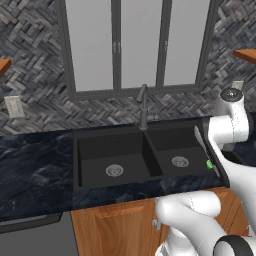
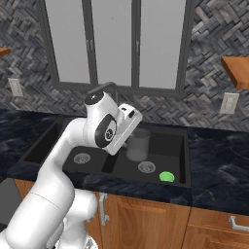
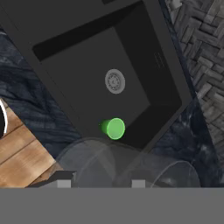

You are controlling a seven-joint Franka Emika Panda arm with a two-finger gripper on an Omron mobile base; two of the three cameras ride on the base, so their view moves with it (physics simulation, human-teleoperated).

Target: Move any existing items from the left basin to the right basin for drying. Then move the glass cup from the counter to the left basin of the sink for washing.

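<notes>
Right now fingers (image 3: 101, 184) clamped on glass cup (image 2: 137, 145), held up in air over right basin (image 2: 165, 146) of sink (image 1: 80, 155). Green lump (image 3: 115, 128) lies in right basin nr front corner; left basin (image 1: 112, 155) just drain.

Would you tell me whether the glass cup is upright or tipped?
Upright: in the right base view the glass cup hangs mouth-up above the right basin.

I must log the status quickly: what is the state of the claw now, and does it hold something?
Claw: shut on the glass cup, held above the right basin.
</notes>
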